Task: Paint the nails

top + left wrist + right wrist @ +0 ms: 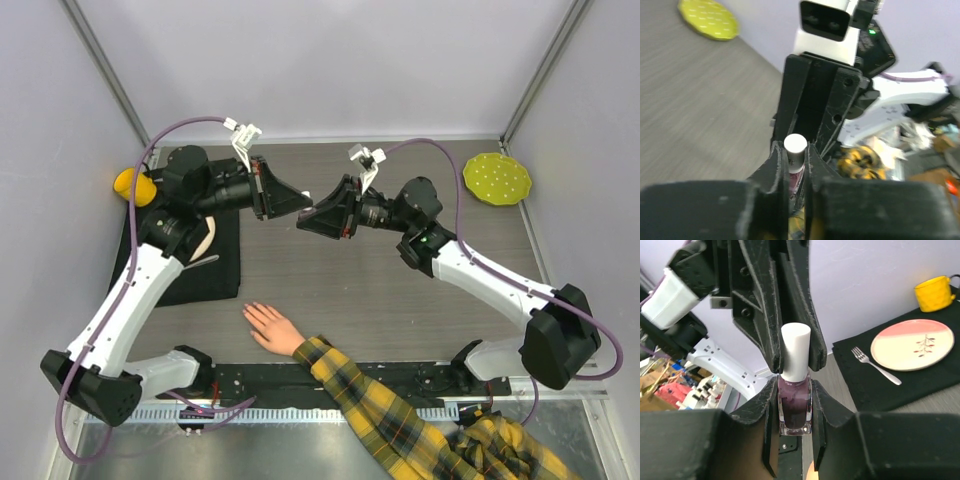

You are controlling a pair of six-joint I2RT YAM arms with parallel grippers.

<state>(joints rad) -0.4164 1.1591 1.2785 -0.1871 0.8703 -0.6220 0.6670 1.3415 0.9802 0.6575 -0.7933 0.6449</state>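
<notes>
A: The right gripper (793, 385) and left gripper (794, 150) meet mid-air; the hand (272, 328) lies well below their jaws.
B: Right clamps the bottle (794, 410), left pinches its cap (795, 347). Its nails are too small to see.
A: Loose clamp, and the bottle may spin with the cap.

The grey wood-grain table (400, 290) runs under both my grippers. Left of my left gripper (306, 206) lies a black mat (225, 270). A yellow mug (134, 185) stands at its far corner, on mat or bare wood I cannot tell. Beyond my right gripper (321, 212), to its right, lies a yellow-green dotted disc (497, 180). Nearer than both, a pale hand (268, 326) rests flat, with its plaid sleeve (370, 395) behind it.
</notes>
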